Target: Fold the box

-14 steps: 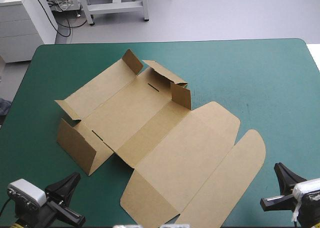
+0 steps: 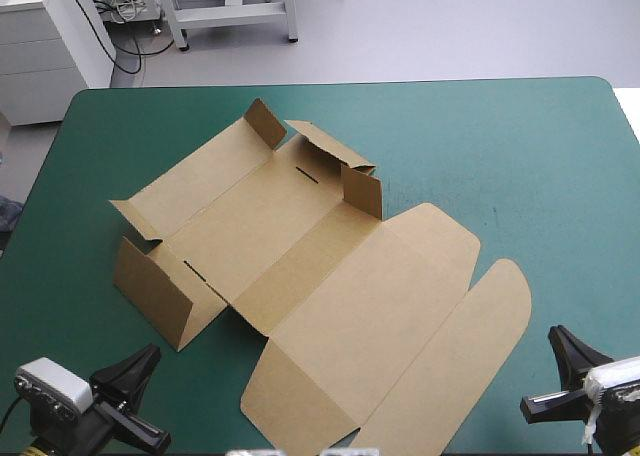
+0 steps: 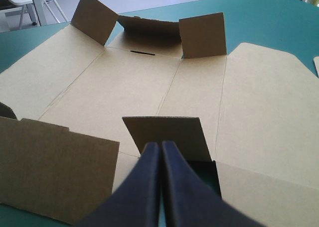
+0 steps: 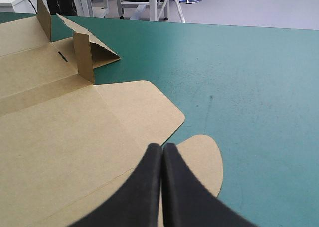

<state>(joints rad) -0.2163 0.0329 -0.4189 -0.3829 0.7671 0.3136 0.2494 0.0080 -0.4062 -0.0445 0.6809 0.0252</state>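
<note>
Box (image 2: pixel 320 276) sits mid-table on teal-green cover (image 2: pixel 530 146), mostly a flat brown sheet. End flaps at the far and near-left ends stand partly raised; long walls not up, nothing tucked, lid panel flat toward the right. Folding barely begun, by my read. Left gripper (image 2: pixel 140 364) and right gripper (image 2: pixel 560 341) hang at near edge, fingers pressed together, holding nothing, not touching board.

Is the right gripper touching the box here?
Apart. The high view shows a strip of teal-green cover between the right gripper and the box.
</note>
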